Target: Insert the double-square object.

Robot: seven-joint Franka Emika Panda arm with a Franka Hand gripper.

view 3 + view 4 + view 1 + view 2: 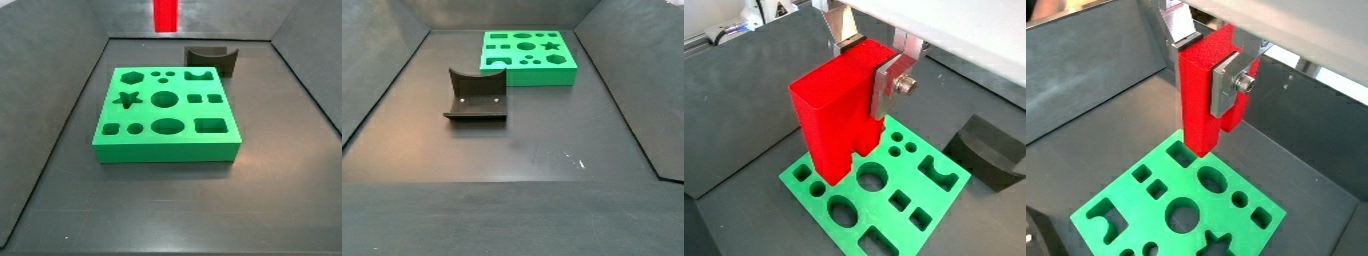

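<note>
Double-square object, bright red smooth plastic peg of two joined square bars, hangs upright clamped in the gripper, above the green block, not touching it. Silver finger plates press its sides in both wrist views. In a side view only the peg's lower end shows. Block has star, round, square cutouts. Dark L-shaped fixture stands beside it.

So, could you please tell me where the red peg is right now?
The red peg is clamped upright in the pincer, held in the air above the green block; a side view shows its tip above the block's far edge.
</note>
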